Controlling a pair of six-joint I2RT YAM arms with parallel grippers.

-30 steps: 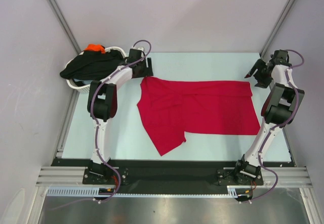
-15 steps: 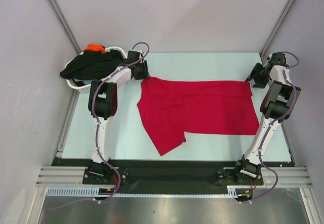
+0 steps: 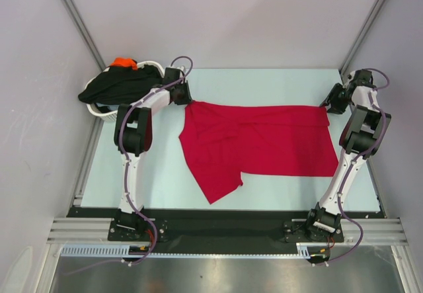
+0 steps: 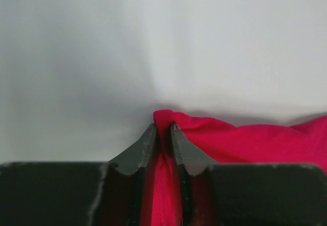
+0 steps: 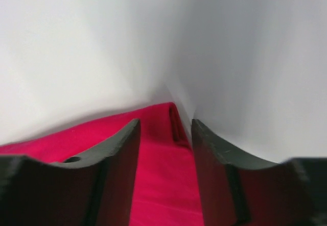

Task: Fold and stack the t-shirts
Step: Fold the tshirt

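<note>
Pinching the far left corner of the red t-shirt [image 3: 258, 141], my left pincer [image 4: 162, 134] has a thin fold of cloth clamped between its fingers. My right pincer [image 5: 166, 128] stands apart, straddling the far right corner without gripping it. The shirt lies spread across the worktop [image 3: 158, 174], wrinkled near the left side. It is light, limp cloth that I judge will sag and slip, so the two far corners, gripped right at the edge, are the places to hold.

One red t-shirt [image 3: 264, 137], one black t-shirt [image 3: 119, 84], one orange t-shirt [image 3: 123, 62], one blue-grey t-shirt (at least four in all), one white basket [image 3: 98, 110]
</note>
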